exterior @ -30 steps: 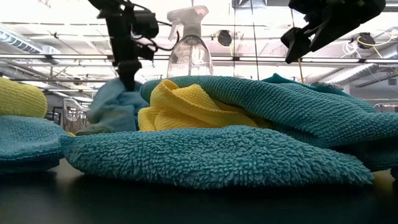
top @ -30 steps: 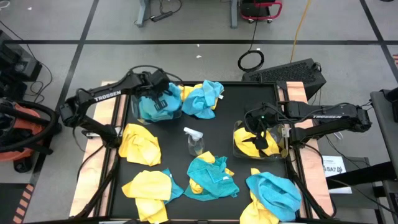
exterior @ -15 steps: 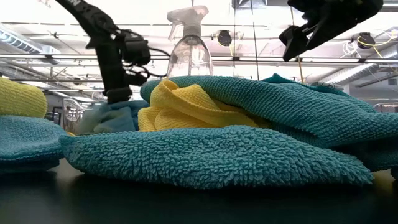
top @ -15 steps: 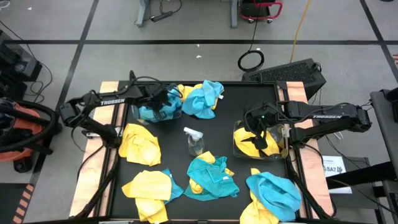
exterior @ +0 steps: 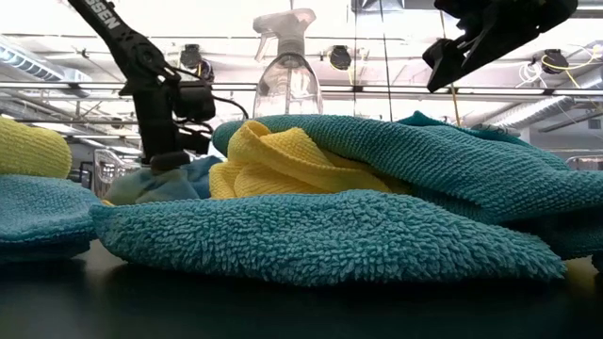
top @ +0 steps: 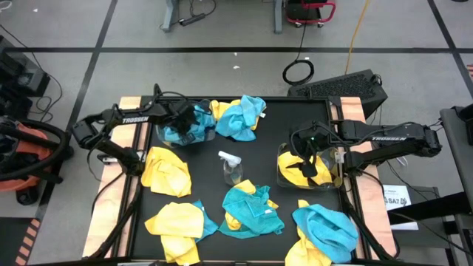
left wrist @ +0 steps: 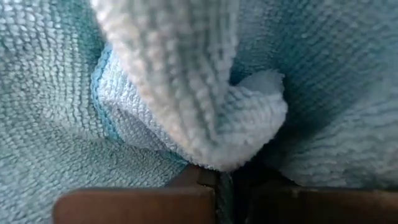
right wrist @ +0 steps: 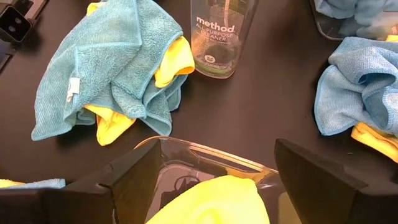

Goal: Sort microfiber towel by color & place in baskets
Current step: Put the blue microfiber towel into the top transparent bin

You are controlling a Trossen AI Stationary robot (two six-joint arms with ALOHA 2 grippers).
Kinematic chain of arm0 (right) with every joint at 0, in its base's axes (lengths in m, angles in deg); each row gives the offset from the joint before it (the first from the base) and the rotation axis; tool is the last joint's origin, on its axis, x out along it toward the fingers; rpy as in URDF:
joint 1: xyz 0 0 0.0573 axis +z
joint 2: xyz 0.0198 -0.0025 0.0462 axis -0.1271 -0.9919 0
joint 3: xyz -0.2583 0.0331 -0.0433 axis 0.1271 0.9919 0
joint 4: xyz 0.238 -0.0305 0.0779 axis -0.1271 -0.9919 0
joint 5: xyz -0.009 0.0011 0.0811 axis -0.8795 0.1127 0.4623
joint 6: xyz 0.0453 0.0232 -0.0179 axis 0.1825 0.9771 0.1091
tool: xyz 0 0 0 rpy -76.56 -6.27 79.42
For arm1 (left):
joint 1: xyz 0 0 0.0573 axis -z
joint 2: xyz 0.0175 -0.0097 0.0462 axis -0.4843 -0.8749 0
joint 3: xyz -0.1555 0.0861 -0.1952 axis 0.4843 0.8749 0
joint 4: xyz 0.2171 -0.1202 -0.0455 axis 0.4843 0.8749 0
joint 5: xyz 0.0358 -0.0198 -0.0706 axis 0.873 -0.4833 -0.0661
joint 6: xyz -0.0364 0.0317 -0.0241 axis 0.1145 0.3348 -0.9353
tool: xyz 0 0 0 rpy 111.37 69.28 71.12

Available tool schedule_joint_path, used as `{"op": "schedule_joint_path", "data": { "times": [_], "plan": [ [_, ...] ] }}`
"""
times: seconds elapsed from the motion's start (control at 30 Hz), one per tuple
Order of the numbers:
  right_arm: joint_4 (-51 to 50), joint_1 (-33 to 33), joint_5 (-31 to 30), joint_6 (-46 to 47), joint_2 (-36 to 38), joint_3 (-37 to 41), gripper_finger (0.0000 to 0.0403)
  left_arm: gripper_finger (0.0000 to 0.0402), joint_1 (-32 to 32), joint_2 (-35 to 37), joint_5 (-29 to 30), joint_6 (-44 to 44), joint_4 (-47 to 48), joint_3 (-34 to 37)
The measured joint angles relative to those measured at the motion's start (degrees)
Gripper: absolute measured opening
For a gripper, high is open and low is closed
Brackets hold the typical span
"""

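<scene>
Microfiber towels in turquoise blue and bright yellow lie scattered over the black table (top: pixel 292 118). At the left side, the left gripper (top: pixel 186 118) reaches down into the clear plastic basket at the back left (top: pixel 211 134), which holds turquoise cloths; the left wrist view is filled with a pale turquoise towel fold (left wrist: pixel 205 106) pressed against the fingers, which are nearly closed. Just beside that basket sits a turquoise towel over a yellow one (top: pixel 242 117). A crumpled yellow towel (top: pixel 165 170) lies nearer the front left, and another yellow towel with a turquoise edge (top: pixel 177 224) sits at the front. In the middle stands a small clear spray bottle (top: pixel 231 168), with a turquoise and yellow heap (top: pixel 253 209) in front of it. At the right, the right gripper (top: pixel 307 157) hovers with fingers spread wide above the second clear basket (top: pixel 284 174), which holds a yellow towel (right wrist: pixel 214 202). A turquoise towel (top: pixel 325 227) lies at the front right.
</scene>
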Motion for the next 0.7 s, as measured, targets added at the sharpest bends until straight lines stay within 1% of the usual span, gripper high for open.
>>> {"op": "schedule_joint_path", "data": {
  "times": [0.07, 0.13, 0.33, 0.43, 0.57, 0.7],
  "plan": [
    [0.0, 0.0, 0.0, 0.6, 0.0, 0.0, 0.0306, 0.0021, 0.0, 0.0, 0.2, -0.9, 0.1, -0.3],
    [0.0, 0.0, 0.0, 1.3, 0.0, 0.0, 0.0306, 0.0045, 0.0, -0.1, 0.4, -1.3, 0.9, -1.3],
    [-0.5, 0.0, 0.0, 2.5, 0.0, 0.0, 0.0306, 0.0147, 0.6, -0.4, 1.7, -3.2, 7.4, -6.4],
    [-0.5, 0.0, 0.0, 2.5, 0.0, 0.0, 0.0306, 0.0188, 1.0, 0.3, 1.6, -4.2, 12.6, -9.7],
    [-0.5, 0.0, 0.0, 2.5, 0.0, 0.0, 0.0306, 0.0215, 1.7, 2.8, 1.1, -4.7, 18.2, -13.8],
    [-0.5, 0.0, 0.0, 2.4, 0.0, 0.0, 0.0306, 0.0221, 2.8, 6.5, 1.0, -5.4, 21.8, -17.1]
  ]
}}
